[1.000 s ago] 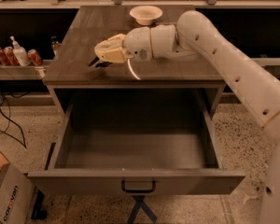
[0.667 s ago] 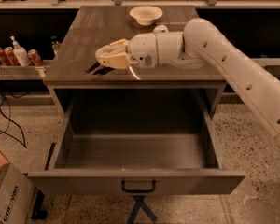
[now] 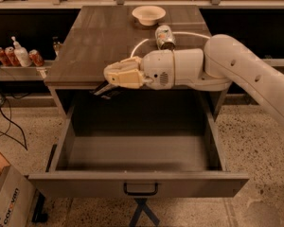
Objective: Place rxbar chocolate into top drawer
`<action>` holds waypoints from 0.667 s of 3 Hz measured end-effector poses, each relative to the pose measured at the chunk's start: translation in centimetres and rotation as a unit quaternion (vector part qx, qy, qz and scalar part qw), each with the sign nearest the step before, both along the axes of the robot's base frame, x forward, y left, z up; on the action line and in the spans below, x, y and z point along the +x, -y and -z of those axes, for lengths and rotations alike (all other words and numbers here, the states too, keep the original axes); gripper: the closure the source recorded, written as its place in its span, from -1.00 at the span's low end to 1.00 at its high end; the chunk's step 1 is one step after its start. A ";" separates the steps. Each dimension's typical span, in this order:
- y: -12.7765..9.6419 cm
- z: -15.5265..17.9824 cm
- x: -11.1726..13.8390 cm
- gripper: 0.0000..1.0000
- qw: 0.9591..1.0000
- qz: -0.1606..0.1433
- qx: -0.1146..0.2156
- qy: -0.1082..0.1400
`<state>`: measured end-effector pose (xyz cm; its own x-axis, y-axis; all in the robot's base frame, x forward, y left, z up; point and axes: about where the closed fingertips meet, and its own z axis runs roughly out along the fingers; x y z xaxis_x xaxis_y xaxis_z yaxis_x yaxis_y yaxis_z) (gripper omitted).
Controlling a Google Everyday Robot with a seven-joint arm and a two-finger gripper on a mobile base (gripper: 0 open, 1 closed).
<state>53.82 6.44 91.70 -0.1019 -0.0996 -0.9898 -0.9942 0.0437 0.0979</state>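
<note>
My gripper [image 3: 114, 79] hangs over the front edge of the grey table, above the back left of the open top drawer [image 3: 137, 186]. Its tan fingers [image 3: 125, 74] are shut on the rxbar chocolate [image 3: 105, 89], a flat black wrapper with a white patch that sticks out below and to the left of the fingers. The drawer is pulled fully out; its grey inside holds nothing I can see. Its dark pull handle [image 3: 140, 189] sits at the centre of the front.
A silver-green soda can [image 3: 164, 37] lies on the table top [image 3: 94, 37] behind my arm, and a white bowl [image 3: 151, 14] stands at the back. Cans and a bottle [image 3: 16, 56] stand on a shelf at left. A cardboard box [image 3: 4, 202] sits on the floor at lower left.
My gripper has moved forward with the bar, from over the table top to past its front edge, above the open drawer.
</note>
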 end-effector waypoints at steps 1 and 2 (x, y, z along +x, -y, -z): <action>0.2 2.0 -2.1 1.00 0.999 0.013 -0.015 -0.042; 0.0 5.7 -2.6 1.00 0.996 0.033 -0.023 -0.076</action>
<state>51.25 6.43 86.03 -0.2588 -0.1332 -0.9567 -0.9627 0.1158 0.2443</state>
